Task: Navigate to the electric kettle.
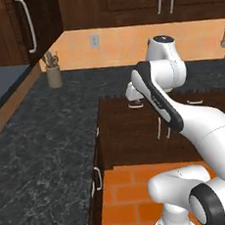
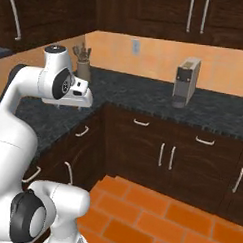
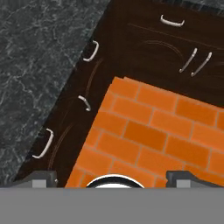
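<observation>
Cannot tell where the electric kettle stands. Not to confuse it with the boxy coffee machine (image 2: 187, 79) or the utensil jar (image 1: 54, 76) on the dark stone desk (image 1: 39, 142). Holds the jaws wide apart, with nothing between, and points them down at the orange brick floor (image 3: 153, 131). Probably stiff, smooth metal, rather slippery, heavier if filled. Better to take it by a handle and lift it straight up off its base.
</observation>
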Motion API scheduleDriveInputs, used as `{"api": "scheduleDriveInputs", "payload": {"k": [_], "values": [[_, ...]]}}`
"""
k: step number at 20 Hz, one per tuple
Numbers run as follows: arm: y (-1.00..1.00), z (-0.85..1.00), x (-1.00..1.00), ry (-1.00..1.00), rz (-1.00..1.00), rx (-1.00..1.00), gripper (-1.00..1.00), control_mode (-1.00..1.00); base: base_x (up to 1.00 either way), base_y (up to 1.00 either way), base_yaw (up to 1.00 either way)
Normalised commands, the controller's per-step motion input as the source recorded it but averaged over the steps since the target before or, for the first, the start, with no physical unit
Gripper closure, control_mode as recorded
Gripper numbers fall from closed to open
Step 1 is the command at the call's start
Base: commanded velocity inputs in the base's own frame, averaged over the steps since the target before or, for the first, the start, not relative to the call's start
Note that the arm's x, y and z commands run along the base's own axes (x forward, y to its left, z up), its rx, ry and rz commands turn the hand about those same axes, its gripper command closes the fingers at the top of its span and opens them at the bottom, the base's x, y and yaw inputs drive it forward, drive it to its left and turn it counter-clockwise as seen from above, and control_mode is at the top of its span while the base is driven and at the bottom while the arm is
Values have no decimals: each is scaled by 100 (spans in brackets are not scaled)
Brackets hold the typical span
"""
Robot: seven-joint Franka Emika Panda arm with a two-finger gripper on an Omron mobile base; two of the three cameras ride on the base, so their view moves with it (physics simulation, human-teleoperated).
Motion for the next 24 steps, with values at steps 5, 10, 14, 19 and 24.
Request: {"api": "scheduleDriveInputs", "payload": {"k": [5, 10, 14, 19, 24], "values": [[0, 0, 0, 0, 0, 0, -100, 100, 0, -3, -67], [0, 0, 0, 0, 0, 0, -100, 100, 0, -14, -62], [0, 0, 0, 0, 0, 0, -100, 100, 0, -31, -55], [0, 0, 0, 0, 0, 0, -100, 100, 0, -36, -61], [0, 0, 0, 0, 0, 0, -100, 100, 0, -22, -75]]}}
